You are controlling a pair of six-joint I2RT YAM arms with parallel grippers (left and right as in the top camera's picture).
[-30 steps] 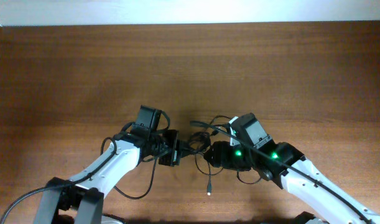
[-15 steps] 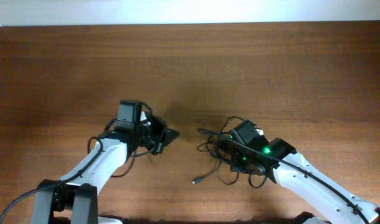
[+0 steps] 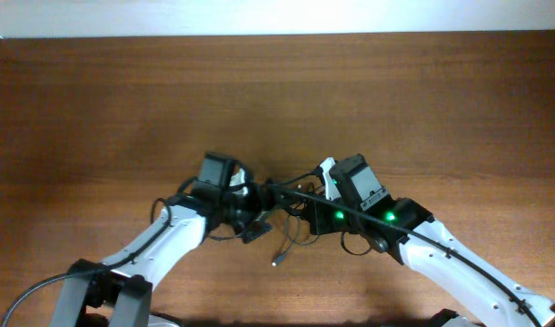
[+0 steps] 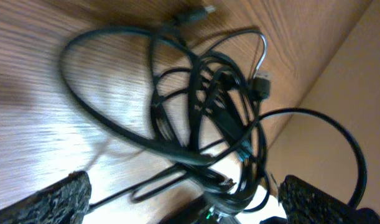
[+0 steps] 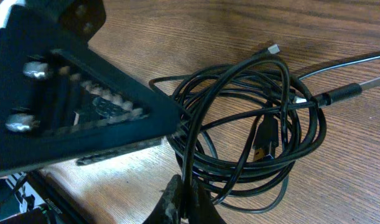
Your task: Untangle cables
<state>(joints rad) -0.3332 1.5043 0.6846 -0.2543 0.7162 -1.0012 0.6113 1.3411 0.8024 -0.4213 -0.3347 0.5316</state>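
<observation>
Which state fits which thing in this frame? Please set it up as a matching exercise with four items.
Things:
1 left gripper
2 right gripper
3 cables
4 loose plug

States:
A pinching one strand
B jaws wide apart
C trailing clear of the heap
D heaped between both grippers

Pairs: 1-B, 2-A, 3-D, 4-C

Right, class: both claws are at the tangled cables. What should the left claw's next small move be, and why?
Probably close the left claw on the nearest loop of the cables. Its fingers stand wide apart, the knotted bundle lies just ahead between them, and the right claw is at the far side to pull against.
</observation>
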